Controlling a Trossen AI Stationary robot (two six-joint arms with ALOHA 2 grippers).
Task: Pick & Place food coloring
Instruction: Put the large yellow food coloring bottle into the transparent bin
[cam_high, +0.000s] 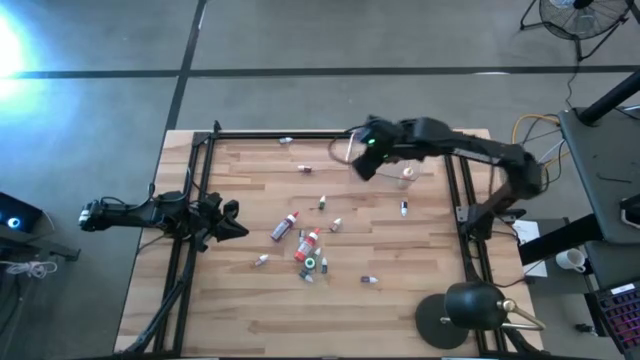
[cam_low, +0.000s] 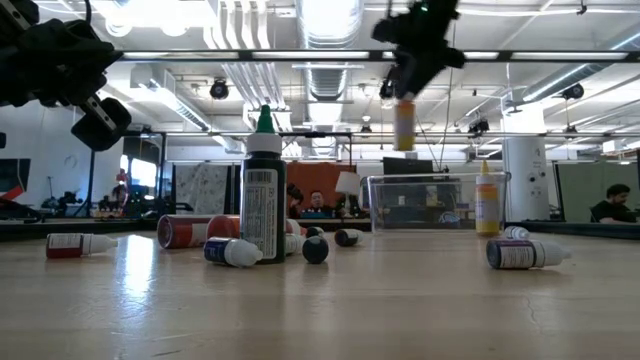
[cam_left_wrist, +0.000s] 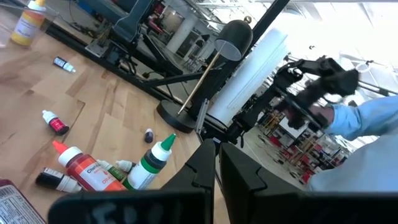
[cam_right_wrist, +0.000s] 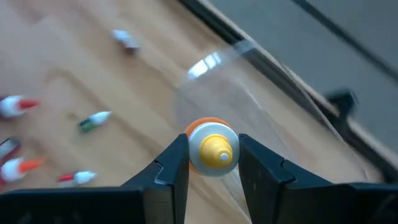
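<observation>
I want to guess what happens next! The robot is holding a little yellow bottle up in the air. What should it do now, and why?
Probably lower it into the clear box. The right gripper is shut on the yellow bottle, which hangs high above the table, over or close to the box. One yellow bottle already seems to stand there. Other bottles still lie on the table.

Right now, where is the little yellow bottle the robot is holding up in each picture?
High view: hidden under the right gripper, top middle.
Low view: yellow bottle hangs high, right of middle.
Left wrist view: not in it.
Right wrist view: its cap sits between the dark fingers.
Shared landmark: the clear box below it.
</observation>
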